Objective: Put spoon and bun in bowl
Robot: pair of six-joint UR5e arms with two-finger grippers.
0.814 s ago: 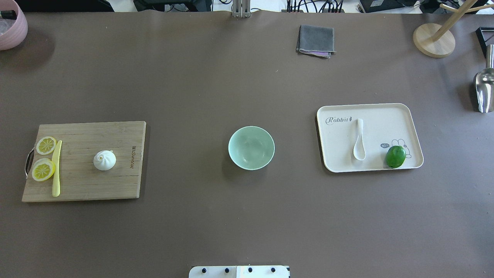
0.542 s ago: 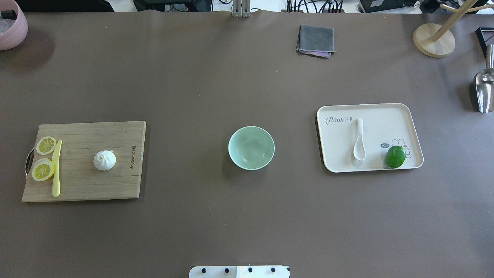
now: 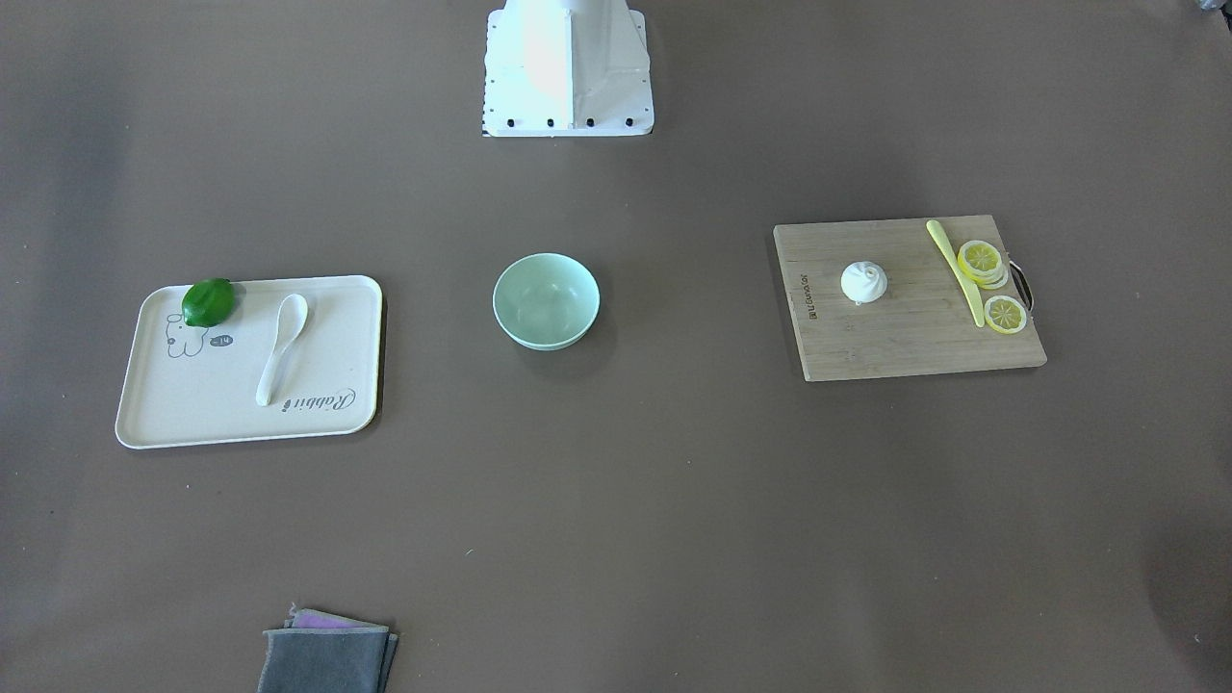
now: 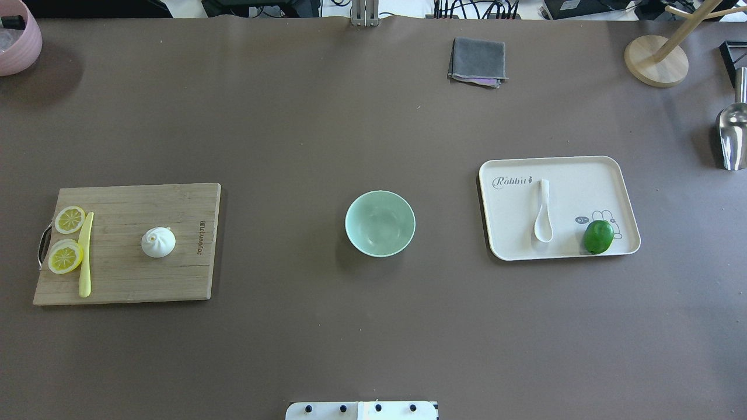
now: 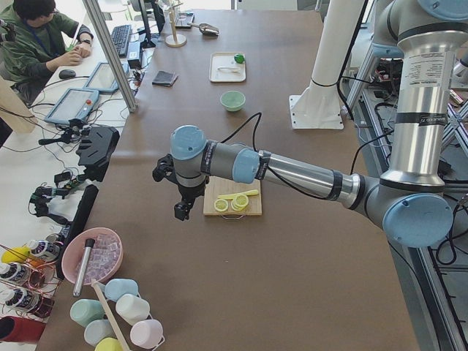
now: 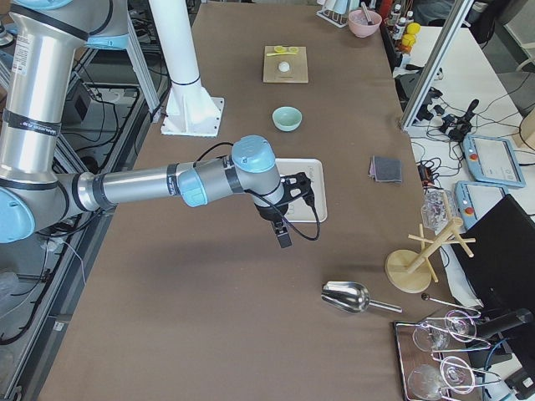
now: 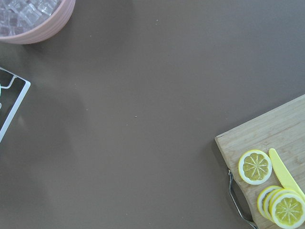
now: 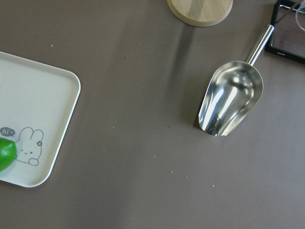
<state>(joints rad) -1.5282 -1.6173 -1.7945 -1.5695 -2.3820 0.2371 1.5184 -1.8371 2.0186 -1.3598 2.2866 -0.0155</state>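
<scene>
The white spoon (image 4: 543, 213) lies on a cream tray (image 4: 583, 175) at the right. The white bun (image 4: 158, 242) sits on a wooden cutting board (image 4: 146, 280) at the left. The mint-green bowl (image 4: 380, 223) stands empty between them. Neither gripper shows in the overhead or front views. My left gripper (image 5: 178, 210) shows only in the exterior left view, above the table beyond the board's handle end. My right gripper (image 6: 284, 236) shows only in the exterior right view, above the table just past the tray. Both are open.
Lemon slices (image 4: 66, 238) and a yellow knife (image 4: 86, 254) lie on the board, and a lime (image 4: 599, 236) lies on the tray. A metal scoop (image 4: 732, 134), a wooden stand base (image 4: 656, 60), a grey cloth (image 4: 477, 61) and a pink bowl (image 4: 17, 38) sit at the table's edges.
</scene>
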